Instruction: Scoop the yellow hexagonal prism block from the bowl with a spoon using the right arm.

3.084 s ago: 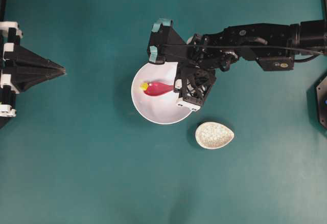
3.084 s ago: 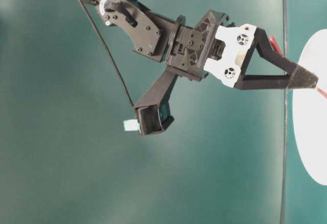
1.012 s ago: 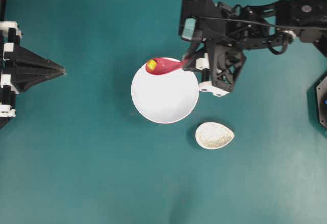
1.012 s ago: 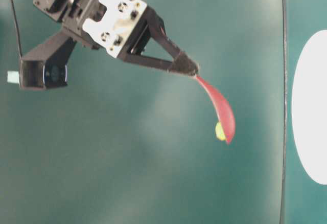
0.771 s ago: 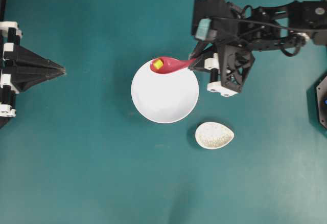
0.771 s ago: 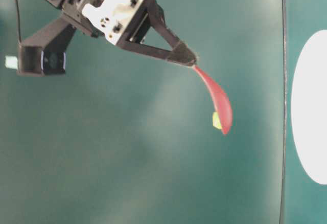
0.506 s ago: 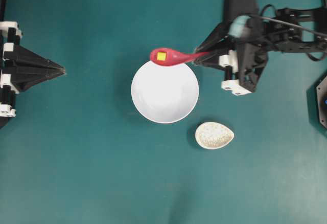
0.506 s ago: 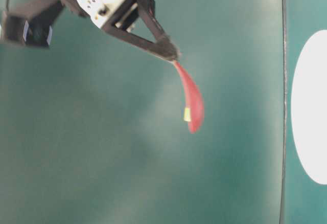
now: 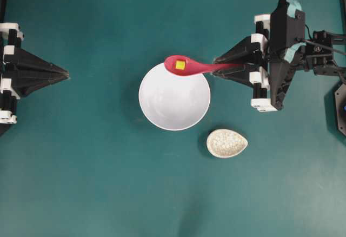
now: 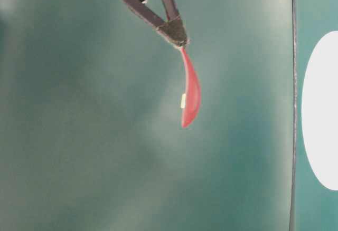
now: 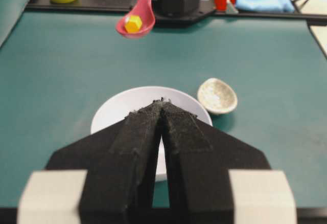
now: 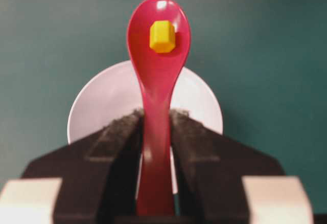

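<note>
- Right gripper clamped on glossy pink-red soup spoon's handle, scoop level so tiny yellow hexagonal block stays seated.
- Held above far rim of empty white bowl.
- Left gripper together, parked far left.

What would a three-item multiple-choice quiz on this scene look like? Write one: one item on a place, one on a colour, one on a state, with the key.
1. Where is the yellow block?
A. in the white bowl
B. in the spoon's scoop
C. on the table mat

2. What colour is the spoon?
A. pink-red
B. blue
C. white

3. How does the right gripper stand?
A. open and empty
B. shut on the spoon's handle
C. shut on the bowl's rim

Key: 1 B, the right wrist view shows the block lying in the scoop, and the bowl holds nothing in the overhead view. 2 A, every view shows it glossy pink-red. 3 B, the right wrist view shows the handle clamped between the two black fingers.
</note>
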You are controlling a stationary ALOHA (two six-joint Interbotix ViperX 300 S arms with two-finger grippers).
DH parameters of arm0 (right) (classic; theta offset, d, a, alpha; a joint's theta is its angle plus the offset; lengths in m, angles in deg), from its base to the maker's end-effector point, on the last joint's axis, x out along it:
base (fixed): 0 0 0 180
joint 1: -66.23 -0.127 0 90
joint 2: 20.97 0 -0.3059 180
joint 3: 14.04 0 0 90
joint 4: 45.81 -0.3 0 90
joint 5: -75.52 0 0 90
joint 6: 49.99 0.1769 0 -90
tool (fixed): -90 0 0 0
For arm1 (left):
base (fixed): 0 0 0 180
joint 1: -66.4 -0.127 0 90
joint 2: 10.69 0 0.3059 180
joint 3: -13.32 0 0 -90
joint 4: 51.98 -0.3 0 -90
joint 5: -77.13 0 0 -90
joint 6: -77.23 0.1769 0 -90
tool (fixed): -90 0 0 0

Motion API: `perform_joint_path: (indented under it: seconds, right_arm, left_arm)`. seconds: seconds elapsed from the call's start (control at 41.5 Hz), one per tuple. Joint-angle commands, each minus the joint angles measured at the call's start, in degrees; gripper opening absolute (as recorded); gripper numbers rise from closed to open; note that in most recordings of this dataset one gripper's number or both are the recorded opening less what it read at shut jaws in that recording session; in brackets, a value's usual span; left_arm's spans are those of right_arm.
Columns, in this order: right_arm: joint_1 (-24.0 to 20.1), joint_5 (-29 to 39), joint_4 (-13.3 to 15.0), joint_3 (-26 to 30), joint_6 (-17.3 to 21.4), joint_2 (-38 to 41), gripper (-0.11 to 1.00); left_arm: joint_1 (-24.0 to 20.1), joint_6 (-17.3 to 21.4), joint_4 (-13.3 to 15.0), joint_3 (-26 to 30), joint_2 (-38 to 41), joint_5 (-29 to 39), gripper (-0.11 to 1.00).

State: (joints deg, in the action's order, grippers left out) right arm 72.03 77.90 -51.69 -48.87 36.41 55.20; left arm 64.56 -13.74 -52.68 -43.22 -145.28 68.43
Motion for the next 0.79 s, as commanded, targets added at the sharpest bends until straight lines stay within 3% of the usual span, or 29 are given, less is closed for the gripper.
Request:
perform_joint_path:
  seconds: [0.0,0.771]
  right_arm:
    - [-0.18,-0.70,0.18,0.35,-0.09,-0.88,0.25]
    - [-0.97,-1.67,0.18,-1.93,0.00,0.53,0.25]
  left_arm:
    - [-0.09,0.00,-0.09,1.58,0.18,-0.35,0.02]
    - [-0.09,0.00,-0.09,1.49,0.53,-0.35,0.02]
